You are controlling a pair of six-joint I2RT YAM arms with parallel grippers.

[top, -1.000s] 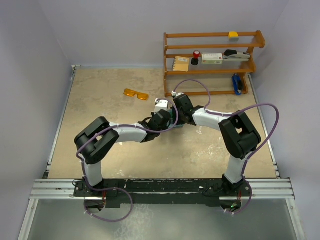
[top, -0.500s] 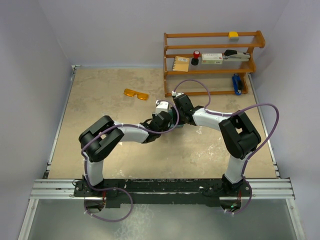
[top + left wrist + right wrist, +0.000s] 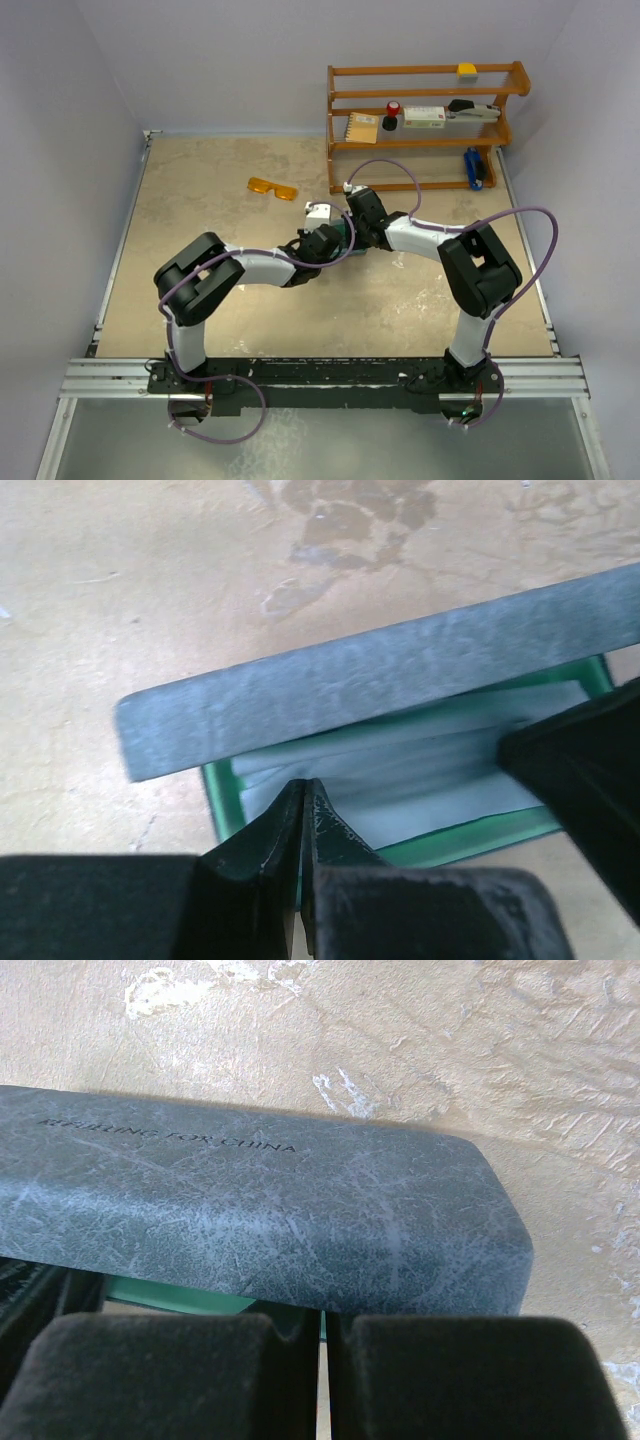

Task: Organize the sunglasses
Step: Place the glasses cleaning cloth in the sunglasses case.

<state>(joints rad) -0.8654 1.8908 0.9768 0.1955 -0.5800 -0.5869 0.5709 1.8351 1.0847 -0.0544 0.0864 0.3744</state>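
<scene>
Jaws first: the left jaws are pinched together, tips meeting right at the near rim of the open glasses case [image 3: 380, 675], over the edge of the light blue cloth [image 3: 430, 780] lying in its teal inside. Can't honestly tell if they've got a bit of cloth nipped or are just closed on nothing. As for the right jaws, they're down to a thin slit too, tucked just under the raised blue-grey lid. Whether they actually hold the lid's edge is hidden from me.

What's changed over the last second is small. The left arm [image 3: 250, 265] swung its elbow in a little and partway back, and its wrist shifted a touch to the left. The right arm [image 3: 420, 235] hasn't budged, and the case sits where it was, about mid-counter under both wrists.

The sunglasses [image 3: 273, 187] haven't moved either. They lie on the counter to the left of the case, toward the far edge, well apart from both arms.

My read: it's fiddling with the case and cloth, so the real job, getting the orange pair into the case, hasn't begun. That cloth probably wants sorting before the glasses go in.
</scene>
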